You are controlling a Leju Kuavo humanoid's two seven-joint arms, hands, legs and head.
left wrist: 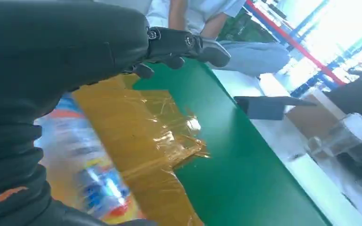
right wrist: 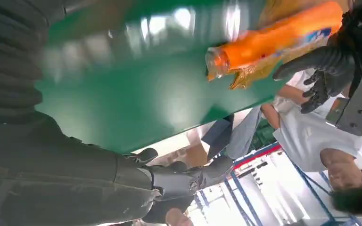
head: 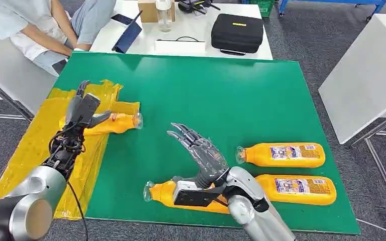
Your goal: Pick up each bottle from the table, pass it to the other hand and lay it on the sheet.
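Observation:
An orange bottle [head: 118,123] lies at the inner edge of the yellow sheet [head: 35,145], its clear cap toward the green mat [head: 221,95]. My left hand [head: 83,110] hovers over the bottle's base with fingers spread and pointing away; only the thumb is near it. The left wrist view shows the same bottle [left wrist: 94,183], blurred, below the palm on the sheet [left wrist: 141,127]. My right hand [head: 201,155] is open with fingers apart above a second bottle [head: 161,193] near the mat's front edge. Two more bottles [head: 284,154] [head: 296,190] lie side by side to its right.
A person [head: 40,30] sits at the far left corner. Behind the mat, a white table holds a black case [head: 237,32], a tablet [head: 128,36], a clear bottle [head: 164,15] and a cardboard box. Another white table [head: 367,75] stands at the right.

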